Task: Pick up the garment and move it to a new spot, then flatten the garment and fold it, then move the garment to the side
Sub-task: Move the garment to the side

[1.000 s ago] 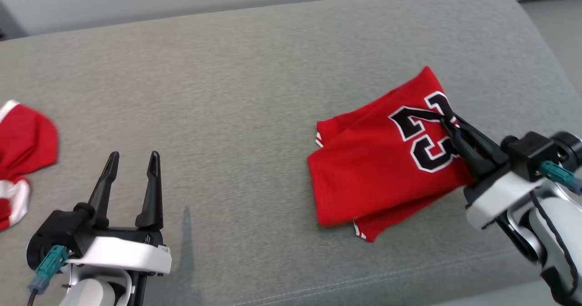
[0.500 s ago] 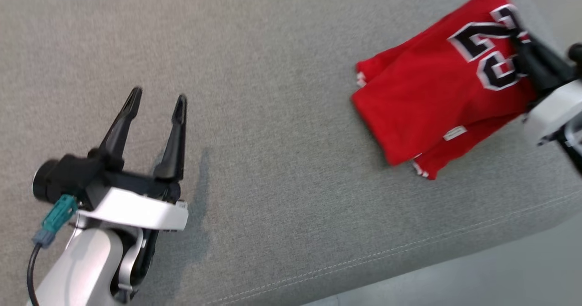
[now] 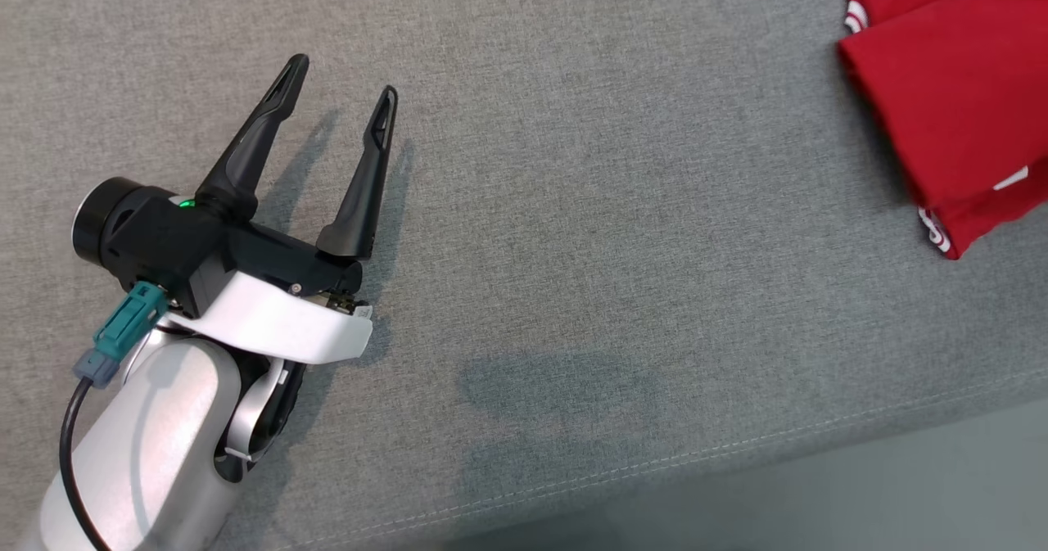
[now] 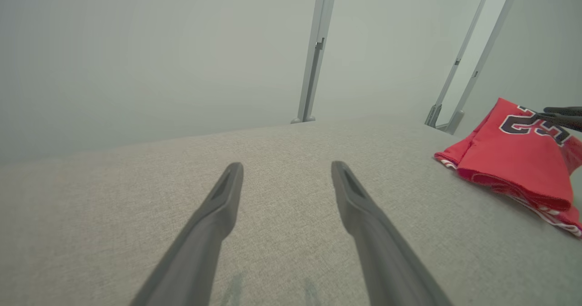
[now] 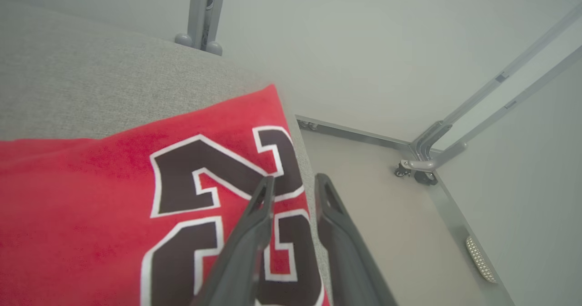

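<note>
The garment is a red jersey (image 3: 950,84) with a black 23, lying folded at the right end of the grey cushion; it is also in the left wrist view (image 4: 514,160) and in the right wrist view (image 5: 91,215). My right gripper (image 5: 295,181) is opening at the jersey's right edge, over the number, and its fingers (image 4: 557,115) reach in from the right. My left gripper (image 3: 344,80) hovers open over bare cushion far to the left, its span (image 4: 286,167) holding nothing.
The grey cushion (image 3: 573,207) has a stitched front edge (image 3: 737,444) with floor (image 3: 901,485) beyond it. In the right wrist view the cushion's end drops to the floor (image 5: 386,215) just past the jersey. A wheeled metal frame (image 5: 423,160) stands there.
The head view has swung and drawn closer, so everything has shifted up and to the right. The jersey, which my right gripper is letting go of, now lies farther from my left gripper, cut by the frame's right edge.
</note>
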You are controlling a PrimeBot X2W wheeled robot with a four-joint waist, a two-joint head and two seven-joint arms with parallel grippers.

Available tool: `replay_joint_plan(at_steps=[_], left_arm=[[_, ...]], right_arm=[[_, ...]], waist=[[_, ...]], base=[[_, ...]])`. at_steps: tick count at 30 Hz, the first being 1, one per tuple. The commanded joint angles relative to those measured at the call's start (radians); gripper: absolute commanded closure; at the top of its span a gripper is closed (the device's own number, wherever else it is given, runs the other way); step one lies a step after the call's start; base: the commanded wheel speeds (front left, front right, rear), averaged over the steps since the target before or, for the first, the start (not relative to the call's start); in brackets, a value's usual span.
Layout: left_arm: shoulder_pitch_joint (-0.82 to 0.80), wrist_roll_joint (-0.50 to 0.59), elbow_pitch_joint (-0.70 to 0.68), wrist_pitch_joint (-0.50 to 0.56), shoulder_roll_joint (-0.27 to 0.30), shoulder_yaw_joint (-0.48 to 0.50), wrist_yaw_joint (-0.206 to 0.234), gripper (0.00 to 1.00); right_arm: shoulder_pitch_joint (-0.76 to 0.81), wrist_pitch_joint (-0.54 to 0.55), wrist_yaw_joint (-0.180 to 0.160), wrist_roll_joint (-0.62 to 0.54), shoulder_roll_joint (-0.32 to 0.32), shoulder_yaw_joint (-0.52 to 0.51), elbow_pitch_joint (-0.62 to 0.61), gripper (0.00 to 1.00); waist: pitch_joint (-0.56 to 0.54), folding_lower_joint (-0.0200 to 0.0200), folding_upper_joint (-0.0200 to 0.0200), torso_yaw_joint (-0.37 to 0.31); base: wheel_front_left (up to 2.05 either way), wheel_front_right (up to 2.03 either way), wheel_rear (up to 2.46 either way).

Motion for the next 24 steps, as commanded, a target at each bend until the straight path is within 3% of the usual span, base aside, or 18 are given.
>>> replay_joint_plan(at_steps=[1, 7, 13, 14, 19, 24], left_arm=[[-0.038, 0.014, -0.027, 0.006, 0.025, 0.029, -0.011, 0.0], [-0.042, 0.016, -0.024, 0.019, 0.042, 0.031, -0.009, 0.0], [-0.003, 0.002, -0.013, 0.011, 0.062, 0.059, 0.012, 0.0], [-0.003, 0.002, -0.013, 0.011, 0.062, 0.059, 0.012, 0.0], [0.055, -0.02, -0.011, -0.017, 0.077, 0.108, 0.049, 0.0], [0.118, -0.043, 0.001, -0.054, 0.078, 0.151, 0.077, 0.0]], right_arm=[[0.022, -0.013, 0.0, -0.014, -0.017, -0.061, 0.034, 0.0], [0.072, -0.013, 0.0, -0.066, 0.068, -0.221, -0.065, 0.0], [0.208, -0.013, 0.0, -0.108, 0.229, -0.313, -0.375, 0.0], [0.208, -0.013, 0.0, -0.108, 0.229, -0.313, -0.375, 0.0], [0.349, -0.013, 0.0, -0.196, 0.365, -0.31, -0.597, 0.0], [0.483, -0.013, 0.0, -0.22, 0.443, -0.323, -0.74, 0.0]], waist=[[0.017, 0.0, 0.0, -0.001], [0.003, 0.0, 0.0, -0.03], [-0.058, 0.0, 0.0, -0.029], [-0.058, 0.0, 0.0, -0.029], [-0.112, 0.0, 0.0, 0.02], [-0.166, 0.0, 0.0, 0.1]], base=[[0.0, 0.0, 0.0], [0.0, 0.0, 0.0], [0.0, 0.0, 0.0], [0.0, 0.0, 0.0], [0.0, 0.0, 0.0], [0.0, 0.0, 0.0]])
